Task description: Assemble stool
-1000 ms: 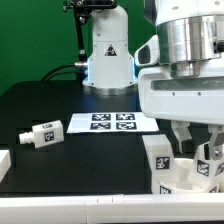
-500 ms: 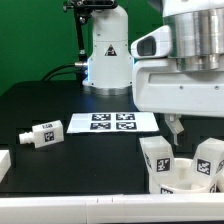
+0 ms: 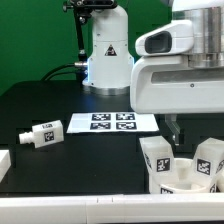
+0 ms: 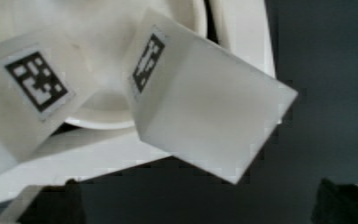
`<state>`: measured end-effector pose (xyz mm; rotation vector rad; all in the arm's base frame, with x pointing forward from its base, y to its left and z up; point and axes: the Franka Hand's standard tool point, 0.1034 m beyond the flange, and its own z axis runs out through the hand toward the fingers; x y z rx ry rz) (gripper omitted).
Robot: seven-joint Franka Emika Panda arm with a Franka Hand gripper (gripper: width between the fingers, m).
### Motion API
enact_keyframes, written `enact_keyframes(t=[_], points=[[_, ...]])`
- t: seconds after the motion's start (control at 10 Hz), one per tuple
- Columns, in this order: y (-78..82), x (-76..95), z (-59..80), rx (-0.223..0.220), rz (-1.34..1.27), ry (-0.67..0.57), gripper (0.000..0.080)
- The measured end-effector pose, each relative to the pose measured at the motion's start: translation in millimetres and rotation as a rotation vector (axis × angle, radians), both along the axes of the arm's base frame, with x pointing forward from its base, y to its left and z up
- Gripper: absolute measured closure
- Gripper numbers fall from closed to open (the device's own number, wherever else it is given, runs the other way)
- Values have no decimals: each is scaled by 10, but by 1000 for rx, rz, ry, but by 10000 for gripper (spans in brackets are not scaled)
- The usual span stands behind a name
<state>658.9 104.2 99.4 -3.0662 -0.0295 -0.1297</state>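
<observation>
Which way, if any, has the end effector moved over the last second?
It has hardly shifted. In the exterior view the end effector was down at the stool; now it is still there, open.

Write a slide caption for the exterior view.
Open gripper hovers at the partly built stool; one loose leg lies beside the marker board.

A robotics lab: white robot arm (image 3: 108, 50), tagged marker board (image 3: 112, 122) on black table (image 3: 60, 105), green backdrop (image 3: 35, 40).
</observation>
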Motion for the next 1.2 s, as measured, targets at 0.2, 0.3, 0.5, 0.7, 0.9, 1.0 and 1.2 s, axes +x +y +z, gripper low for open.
enact_keyframes(t=[0.2,0.3,0.5,0.7,0.9,1.0,1.2], points=[[203,-101,-32,-40,302,22,151],[176,-96,-19,-46,351,-6,151],[122,-87,-38,-66,448,-8,151],[79,-94,-102,-95,631,-27,151],[114,-163,-269,-109,680,-34,151],[107,-179,-335,-107,645,-28,151],[100,-176,-344,-107,619,-31,172]])
